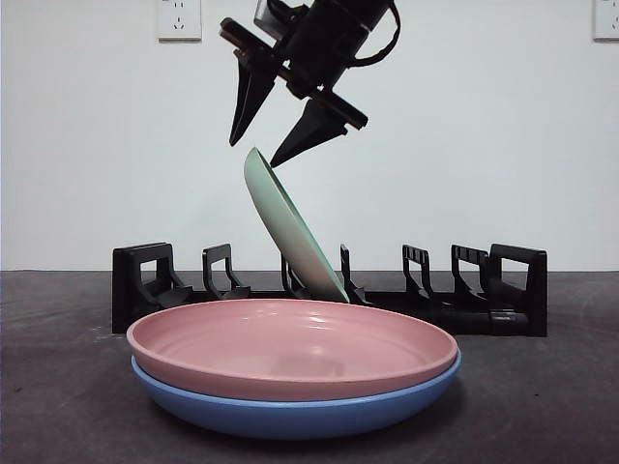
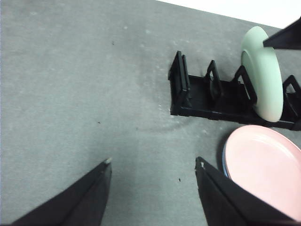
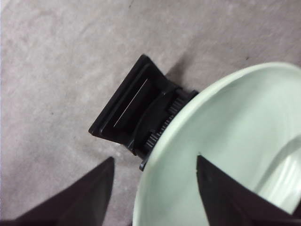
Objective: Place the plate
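The foot of the green plate (image 1: pixel 290 227) is hidden from the front: the pink plate (image 1: pixel 290 348) rises before it, so I cannot tell exactly how its lower edge sits in the black rack (image 1: pixel 484 290). Through my right wrist camera the plate runs out of frame and covers most of the rack, leaving only one end post in sight. My left wrist camera cuts off the rack's far end and part of the pink plate. Under the pink plate only a sliver of the blue plate (image 1: pixel 290 411) shows.

The green plate is pale mint, smooth and shallow, with a plain rim. It stands in the rack between two middle dividers, leaning with its top rim toward 11 o'clock in the front view.

My right hand (image 1: pixel 256 150) hangs just above that top rim, released, its jaws spread to either side of the rim; I cannot tell whether either one grazes it. My left hand (image 2: pixel 153 162) is also released, jaws wide apart over bare grey desk (image 2: pixel 70 84), with the rack and plates off toward 2 o'clock in its own view.
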Motion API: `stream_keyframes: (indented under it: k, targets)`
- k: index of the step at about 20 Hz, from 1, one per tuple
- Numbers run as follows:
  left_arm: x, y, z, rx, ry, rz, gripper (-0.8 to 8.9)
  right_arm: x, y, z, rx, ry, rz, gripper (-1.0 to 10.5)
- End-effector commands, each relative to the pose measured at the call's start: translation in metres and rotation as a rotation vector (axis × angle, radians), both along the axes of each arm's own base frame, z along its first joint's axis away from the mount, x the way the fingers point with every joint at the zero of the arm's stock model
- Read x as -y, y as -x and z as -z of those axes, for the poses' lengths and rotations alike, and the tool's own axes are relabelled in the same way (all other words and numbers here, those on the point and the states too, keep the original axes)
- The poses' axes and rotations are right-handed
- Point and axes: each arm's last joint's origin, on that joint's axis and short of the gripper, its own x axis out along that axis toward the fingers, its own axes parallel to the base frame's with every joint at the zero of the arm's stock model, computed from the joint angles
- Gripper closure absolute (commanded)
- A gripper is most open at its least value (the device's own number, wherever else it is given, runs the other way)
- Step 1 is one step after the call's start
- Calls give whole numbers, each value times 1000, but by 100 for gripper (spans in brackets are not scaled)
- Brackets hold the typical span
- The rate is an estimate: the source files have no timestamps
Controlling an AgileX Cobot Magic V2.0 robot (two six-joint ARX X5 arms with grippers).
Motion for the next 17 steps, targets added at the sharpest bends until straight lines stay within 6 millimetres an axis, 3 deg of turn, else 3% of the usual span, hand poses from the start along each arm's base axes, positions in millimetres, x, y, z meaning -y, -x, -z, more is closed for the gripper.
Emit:
stream_keyframes:
  k: [1,8,12,17]
  targets:
    - [0,1,-5,19,10,-5,534,-11,-2,1,5,-21,-12,720]
    - [0,1,-5,19,10,-5,534,-22,-1,15,-33,-1,-33,812]
    - [0,1,-5,19,10,-5,534,-25,2,16,-38,-1,-38,935]
    - [0,1,-5,19,10,-5,534,-21,8,7,-59,-12,-43,935]
